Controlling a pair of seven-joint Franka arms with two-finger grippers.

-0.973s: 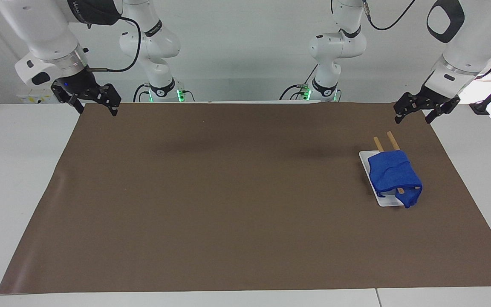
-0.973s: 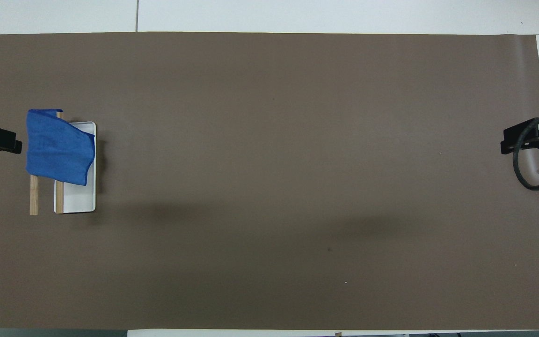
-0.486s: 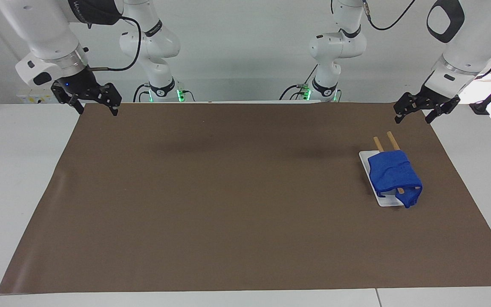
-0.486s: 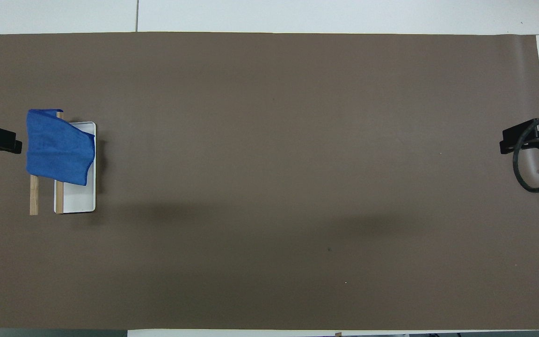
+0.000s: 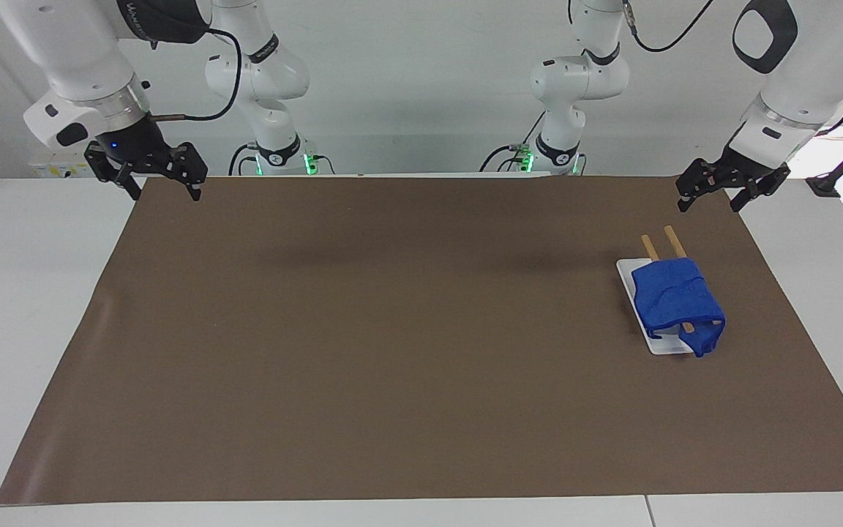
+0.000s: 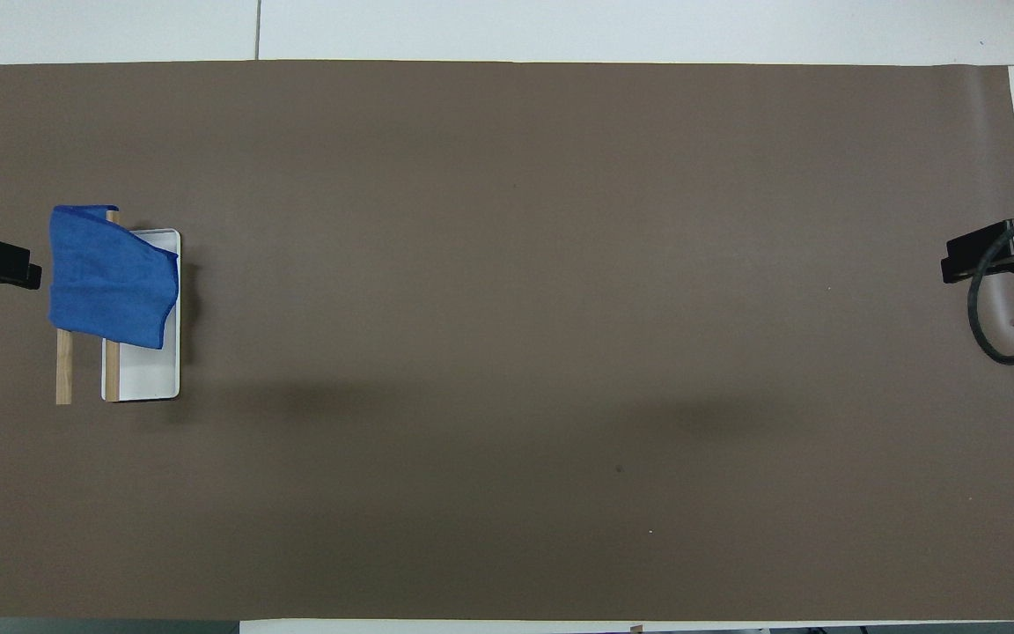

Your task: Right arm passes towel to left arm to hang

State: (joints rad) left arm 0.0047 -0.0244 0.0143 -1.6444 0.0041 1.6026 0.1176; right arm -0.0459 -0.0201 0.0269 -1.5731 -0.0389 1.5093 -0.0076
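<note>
– What's at the right arm's end of the table?
– The right arm's black two-finger gripper [image 5: 162, 179], fingers spread and holding nothing, up over the brown mat's [image 5: 392, 329] corner nearest the robots.
– And the bright royal-blue soft towel [image 5: 674, 298]?
– Draped over two pale wooden rails [image 5: 670, 245] above a white rectangular tray [image 6: 150, 379], toward the left arm's end, a loop hanging off one corner.
– The left arm's black gripper [image 5: 709, 196]?
– Also spread and empty, over the mat's corner by that arm's base, apart from the towel.

Brown mat [image 5: 392, 329] bare; only towel [image 5: 674, 296] on rack [image 5: 659, 344] obstructs
</note>
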